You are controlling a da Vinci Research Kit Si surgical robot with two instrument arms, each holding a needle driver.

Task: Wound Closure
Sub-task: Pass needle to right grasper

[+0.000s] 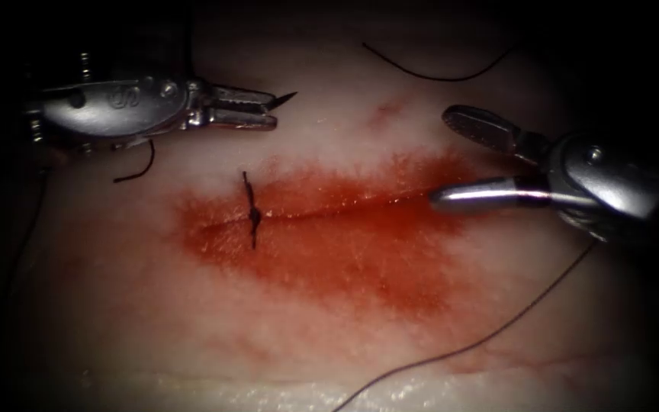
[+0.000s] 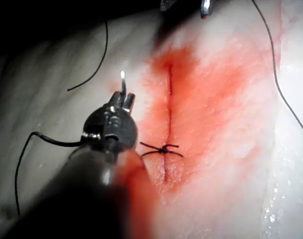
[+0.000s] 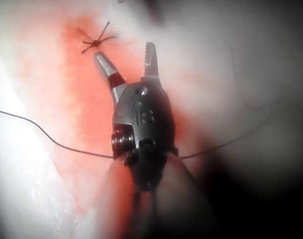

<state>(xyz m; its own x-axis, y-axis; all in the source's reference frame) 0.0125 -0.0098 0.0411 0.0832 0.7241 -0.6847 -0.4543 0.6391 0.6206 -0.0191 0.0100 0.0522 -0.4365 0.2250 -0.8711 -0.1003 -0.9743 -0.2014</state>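
over the tissue, left tool pinches the needle near its tip; right tool gapes wide, empty.

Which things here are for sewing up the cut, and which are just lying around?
For the sewing:
left tool, shut on the needle close behind its point, above the cut
right tool, jaws open, holding nothing
thread
tied stitch
tissue

Lying about:
loose thread piece
red fluid
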